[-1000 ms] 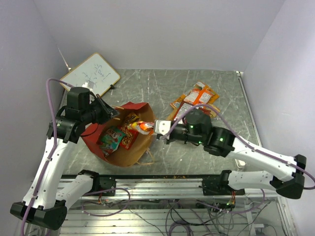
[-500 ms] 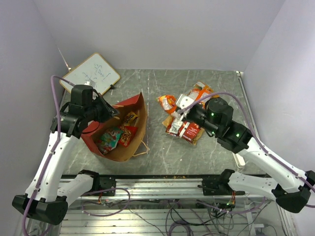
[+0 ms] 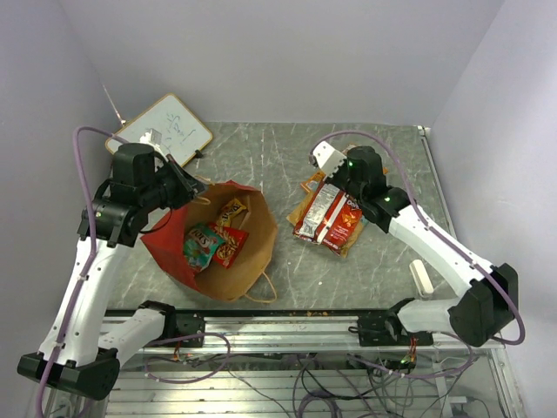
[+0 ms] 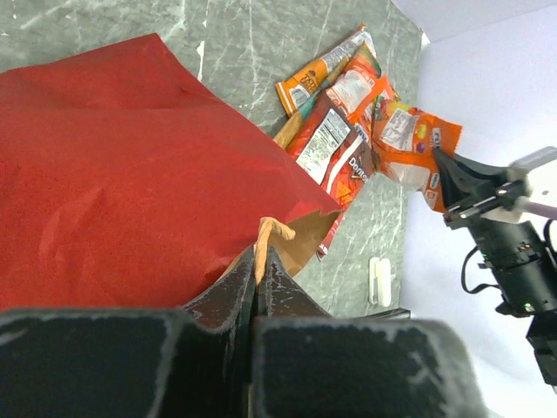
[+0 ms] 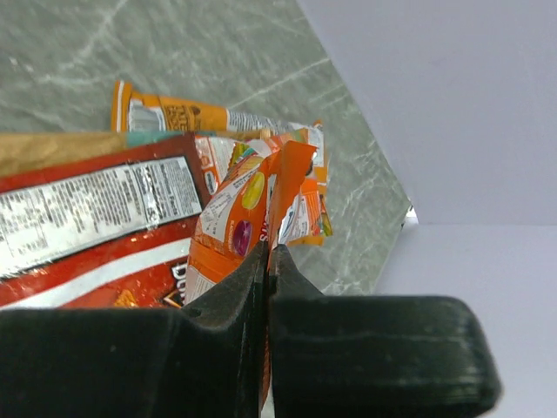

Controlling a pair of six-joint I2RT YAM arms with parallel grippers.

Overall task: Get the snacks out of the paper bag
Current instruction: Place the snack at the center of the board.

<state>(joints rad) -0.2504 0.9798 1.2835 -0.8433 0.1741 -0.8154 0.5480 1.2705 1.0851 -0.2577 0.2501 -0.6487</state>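
The red paper bag (image 3: 170,254) lies on its side with its brown mouth open to the right. A teal packet (image 3: 199,246), a red one (image 3: 229,246) and a yellow one (image 3: 231,209) lie inside. My left gripper (image 3: 195,193) is shut on the bag's tan loop handle (image 4: 266,237) at the upper rim; the bag's red outside (image 4: 113,165) fills the left half or so of the left wrist view. My right gripper (image 5: 268,254) is shut on an orange packet (image 5: 237,218) and holds it just above the pile of packets (image 3: 326,218) on the table right of the bag. It also shows in the left wrist view (image 4: 405,144).
A white whiteboard (image 3: 165,131) leans at the far left corner. A small white block (image 3: 420,277) lies near the right front edge. The bag's second handle (image 3: 265,286) hangs by the front rail. Walls close in on the left, back and right.
My right gripper has carried the orange packet from the bag's mouth to the right and back, over the pile. The bag's mouth has flopped narrower, then opened wide again.
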